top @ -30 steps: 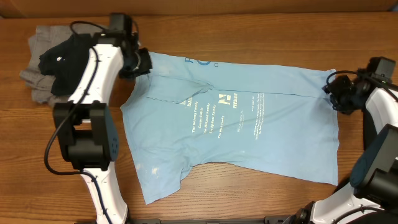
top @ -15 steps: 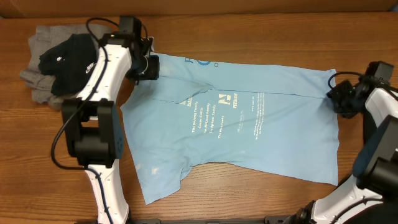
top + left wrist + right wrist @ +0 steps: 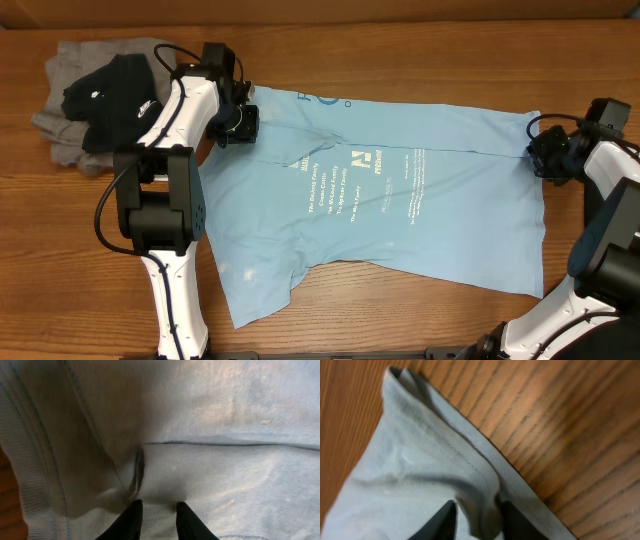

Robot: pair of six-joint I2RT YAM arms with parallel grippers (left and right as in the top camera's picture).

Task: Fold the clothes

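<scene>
A light blue T-shirt (image 3: 400,200) with pale print on its chest is spread flat across the middle of the wooden table (image 3: 420,50); one sleeve is stretched towards the near left. At the far left of the table a black garment (image 3: 110,100) is heaped on a grey garment (image 3: 60,130), well apart from the right arm.

The left gripper (image 3: 240,122) is set down on the shirt's far left corner; in the left wrist view its dark fingers (image 3: 131,522) are seen slightly apart, pressed onto the cloth with a small raised crease running towards the gap. Whether that crease is truly pinched cannot be told from so close and dim a view.

The right gripper (image 3: 542,158) is placed at the far right corner; in the right wrist view a bunched length of stitched hem is seen between its still-open, closing fingers (image 3: 445,520), the bare wood showing just beside it.
</scene>
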